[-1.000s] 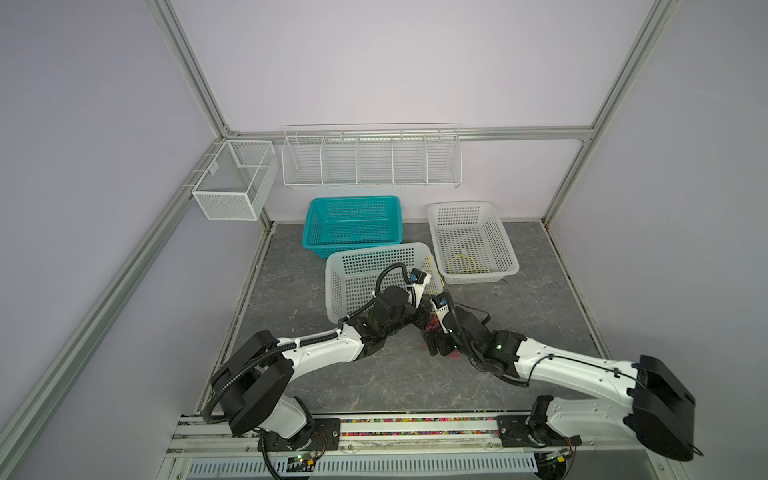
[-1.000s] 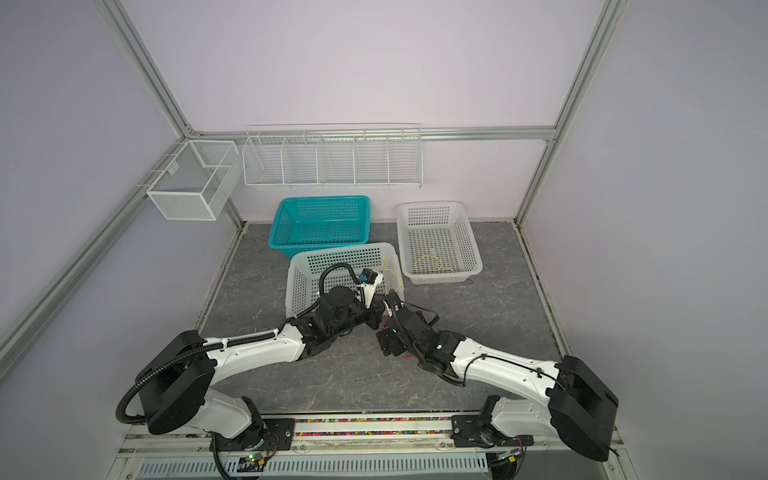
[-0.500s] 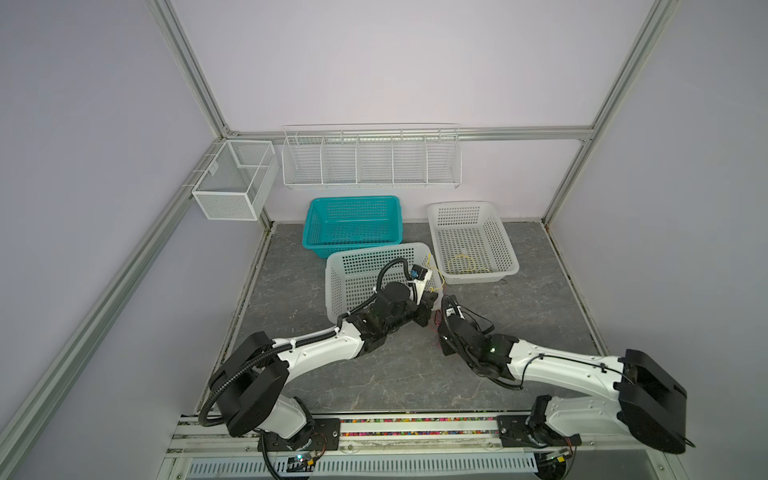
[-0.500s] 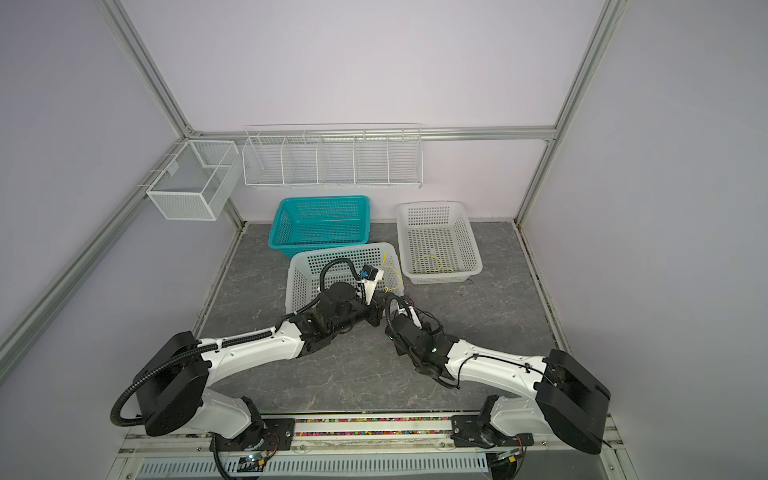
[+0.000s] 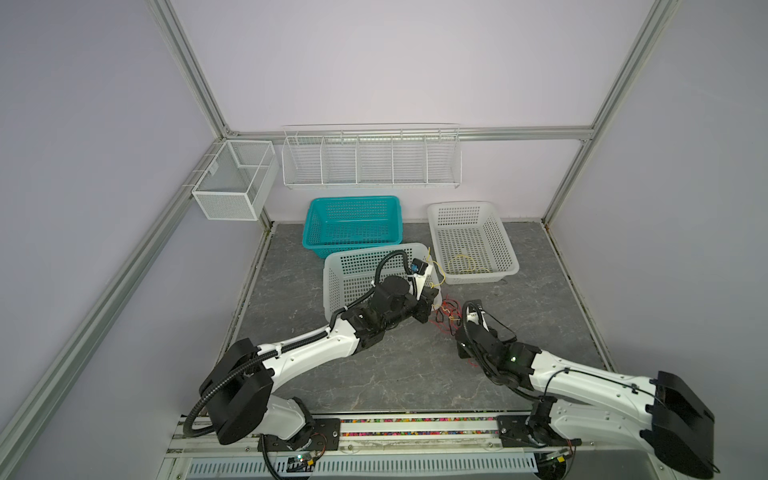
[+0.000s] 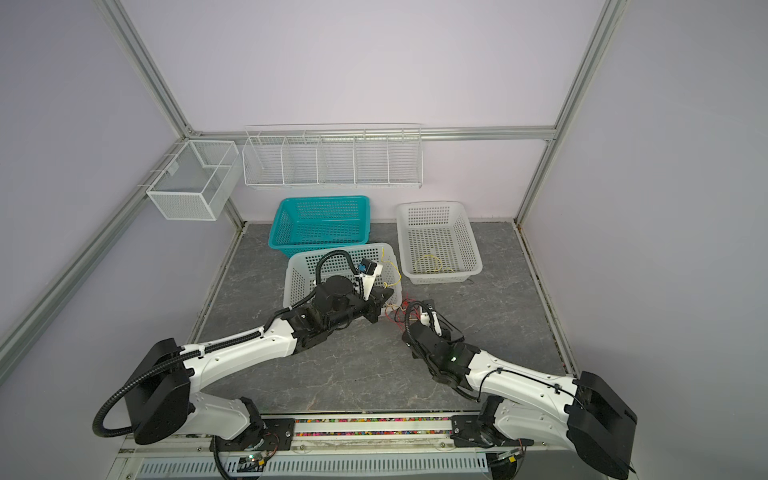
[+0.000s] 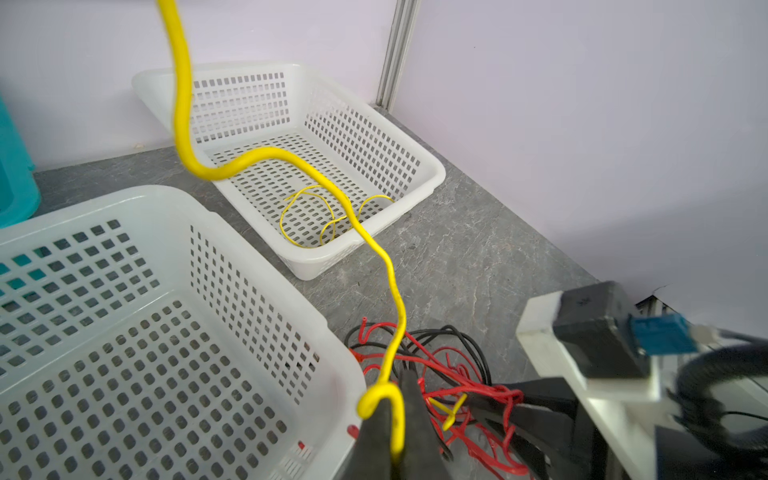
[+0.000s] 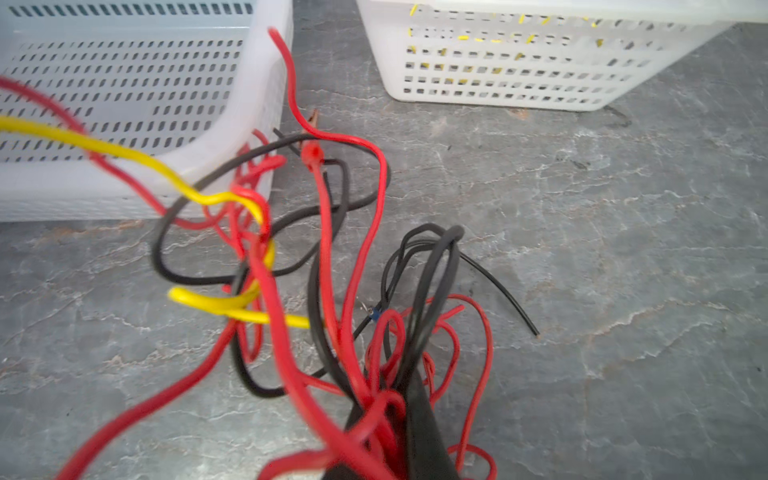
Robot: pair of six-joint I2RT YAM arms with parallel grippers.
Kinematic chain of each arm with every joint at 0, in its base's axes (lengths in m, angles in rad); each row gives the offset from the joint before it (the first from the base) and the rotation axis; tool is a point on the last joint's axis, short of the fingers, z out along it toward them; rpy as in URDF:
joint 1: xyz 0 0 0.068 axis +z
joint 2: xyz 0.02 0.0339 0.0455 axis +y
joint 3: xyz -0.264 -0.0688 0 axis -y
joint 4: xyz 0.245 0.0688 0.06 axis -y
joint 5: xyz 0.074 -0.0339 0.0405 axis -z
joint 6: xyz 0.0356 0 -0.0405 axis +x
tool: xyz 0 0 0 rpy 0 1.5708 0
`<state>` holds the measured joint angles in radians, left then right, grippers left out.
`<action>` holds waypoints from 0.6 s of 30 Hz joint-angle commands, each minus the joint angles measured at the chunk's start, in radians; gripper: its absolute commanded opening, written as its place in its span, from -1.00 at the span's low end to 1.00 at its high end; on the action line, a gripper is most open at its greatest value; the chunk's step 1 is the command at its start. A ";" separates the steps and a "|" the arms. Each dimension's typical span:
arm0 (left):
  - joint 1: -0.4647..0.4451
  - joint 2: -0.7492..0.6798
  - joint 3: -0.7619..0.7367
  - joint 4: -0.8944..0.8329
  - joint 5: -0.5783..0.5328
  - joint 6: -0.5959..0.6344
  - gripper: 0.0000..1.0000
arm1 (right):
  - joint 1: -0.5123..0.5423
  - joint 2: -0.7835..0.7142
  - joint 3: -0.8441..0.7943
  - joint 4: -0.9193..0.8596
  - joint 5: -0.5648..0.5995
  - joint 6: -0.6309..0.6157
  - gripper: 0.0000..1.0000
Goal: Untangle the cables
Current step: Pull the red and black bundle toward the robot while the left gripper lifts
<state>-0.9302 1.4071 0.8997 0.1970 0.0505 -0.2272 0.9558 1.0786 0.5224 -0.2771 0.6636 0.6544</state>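
Both top views look steeply down from high behind the left claw (image 7: 398, 401) and right claw (image 8: 386, 415); wrist cameras sit close behind each, sharing the cables (image 8: 326, 249) ahead.

I operate in a robot lab cell. Indicators: an aluminium frame (image 5: 198, 83) holding plain lilac panels (image 5: 374, 62); my arms (image 5: 307, 353) bolted to a front rail (image 5: 415, 422); a wall-hung wire rack (image 5: 370, 158); plastic baskets (image 5: 353, 200) on a stone-pattern floor (image 5: 395, 374).
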 commanded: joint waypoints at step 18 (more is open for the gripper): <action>0.067 -0.093 0.048 0.041 -0.067 0.069 -1.00 | -0.094 -0.045 -0.050 -0.312 0.145 0.294 -0.88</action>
<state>-0.8963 1.3544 0.9005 0.1871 0.0818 -0.1967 0.8848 1.0470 0.5007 -0.4332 0.7380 0.8589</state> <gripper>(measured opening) 0.047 0.100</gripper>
